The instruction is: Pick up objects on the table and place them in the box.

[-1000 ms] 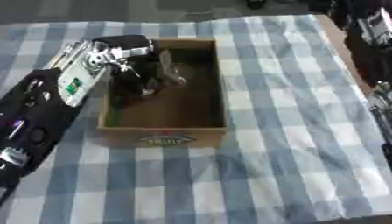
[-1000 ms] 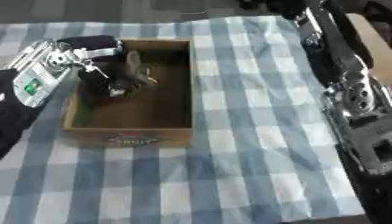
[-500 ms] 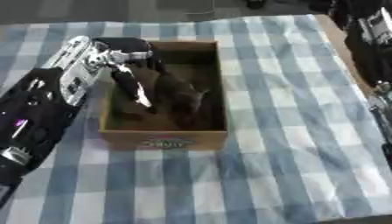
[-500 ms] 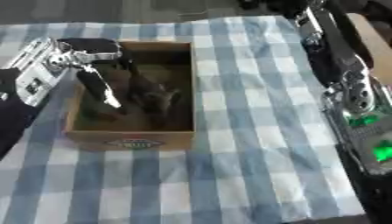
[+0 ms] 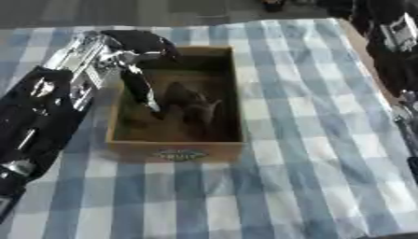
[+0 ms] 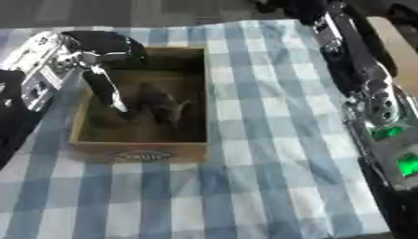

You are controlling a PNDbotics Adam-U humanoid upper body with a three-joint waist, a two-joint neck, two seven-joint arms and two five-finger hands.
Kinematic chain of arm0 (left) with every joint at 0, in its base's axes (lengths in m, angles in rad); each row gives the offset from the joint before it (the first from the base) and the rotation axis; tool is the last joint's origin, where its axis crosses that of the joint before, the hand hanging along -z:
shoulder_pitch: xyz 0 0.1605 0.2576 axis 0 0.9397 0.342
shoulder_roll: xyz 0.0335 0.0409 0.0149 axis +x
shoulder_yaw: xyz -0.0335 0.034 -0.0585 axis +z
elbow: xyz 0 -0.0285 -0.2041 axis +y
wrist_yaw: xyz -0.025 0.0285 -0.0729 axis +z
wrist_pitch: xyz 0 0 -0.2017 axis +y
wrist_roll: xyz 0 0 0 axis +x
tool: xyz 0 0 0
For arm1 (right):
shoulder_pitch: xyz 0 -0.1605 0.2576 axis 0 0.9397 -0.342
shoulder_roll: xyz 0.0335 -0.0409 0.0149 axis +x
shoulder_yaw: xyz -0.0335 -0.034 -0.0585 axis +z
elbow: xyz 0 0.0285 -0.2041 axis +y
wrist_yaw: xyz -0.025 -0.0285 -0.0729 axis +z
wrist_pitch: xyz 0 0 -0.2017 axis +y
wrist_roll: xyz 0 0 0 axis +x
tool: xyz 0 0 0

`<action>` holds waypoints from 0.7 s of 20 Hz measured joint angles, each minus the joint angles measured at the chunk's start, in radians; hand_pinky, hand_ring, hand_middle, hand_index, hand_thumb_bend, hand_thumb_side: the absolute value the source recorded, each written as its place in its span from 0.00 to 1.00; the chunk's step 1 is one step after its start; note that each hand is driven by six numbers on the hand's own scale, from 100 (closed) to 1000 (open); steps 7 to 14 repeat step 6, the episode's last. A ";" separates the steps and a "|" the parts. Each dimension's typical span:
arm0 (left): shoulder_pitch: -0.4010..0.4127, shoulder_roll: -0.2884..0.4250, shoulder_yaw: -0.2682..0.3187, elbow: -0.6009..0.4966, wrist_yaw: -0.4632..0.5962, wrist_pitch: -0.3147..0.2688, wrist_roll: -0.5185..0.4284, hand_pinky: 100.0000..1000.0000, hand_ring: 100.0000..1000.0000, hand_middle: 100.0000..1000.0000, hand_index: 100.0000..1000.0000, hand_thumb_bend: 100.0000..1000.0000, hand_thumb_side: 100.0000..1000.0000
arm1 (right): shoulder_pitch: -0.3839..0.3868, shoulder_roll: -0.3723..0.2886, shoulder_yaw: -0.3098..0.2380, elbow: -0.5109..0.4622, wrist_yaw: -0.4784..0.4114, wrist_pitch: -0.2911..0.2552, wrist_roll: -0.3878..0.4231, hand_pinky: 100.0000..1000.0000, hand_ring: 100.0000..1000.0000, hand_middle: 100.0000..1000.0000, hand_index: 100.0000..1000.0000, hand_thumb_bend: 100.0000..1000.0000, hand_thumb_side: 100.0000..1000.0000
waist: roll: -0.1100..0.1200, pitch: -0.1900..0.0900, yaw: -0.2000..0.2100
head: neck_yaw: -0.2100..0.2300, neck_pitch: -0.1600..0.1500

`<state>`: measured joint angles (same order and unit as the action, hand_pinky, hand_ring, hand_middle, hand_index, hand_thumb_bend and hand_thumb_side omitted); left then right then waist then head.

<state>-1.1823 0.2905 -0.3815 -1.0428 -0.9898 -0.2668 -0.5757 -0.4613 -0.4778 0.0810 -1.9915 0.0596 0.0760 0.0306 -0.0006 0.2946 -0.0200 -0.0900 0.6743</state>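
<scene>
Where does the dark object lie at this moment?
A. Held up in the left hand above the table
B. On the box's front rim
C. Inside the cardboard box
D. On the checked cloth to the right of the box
C: the dark object rests on the floor of the cardboard box, while the left hand reaches into the box beside it with curved, spread fingers.
</scene>
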 measured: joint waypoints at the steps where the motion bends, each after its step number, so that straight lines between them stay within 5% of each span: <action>1: -0.001 0.001 0.005 -0.018 0.011 0.004 0.002 0.73 0.80 0.75 0.85 0.84 0.27 | 0.002 0.000 0.000 0.000 0.000 0.000 0.000 0.89 0.84 0.67 0.88 0.56 1.00 | 0.000 -0.001 0.001 | 0.000 0.000; 6: -0.006 0.029 0.043 -0.160 0.125 0.055 0.014 0.73 0.76 0.72 0.82 0.67 0.16 | 0.004 0.000 -0.001 0.000 0.000 -0.002 -0.005 0.89 0.84 0.68 0.88 0.59 1.00 | 0.002 -0.011 0.008 | -0.001 0.001; 14: -0.006 0.029 0.043 -0.160 0.125 0.055 0.014 0.73 0.76 0.72 0.82 0.67 0.16 | 0.004 0.000 -0.001 0.000 0.000 -0.002 -0.005 0.89 0.84 0.68 0.88 0.59 1.00 | 0.002 -0.011 0.008 | -0.001 0.001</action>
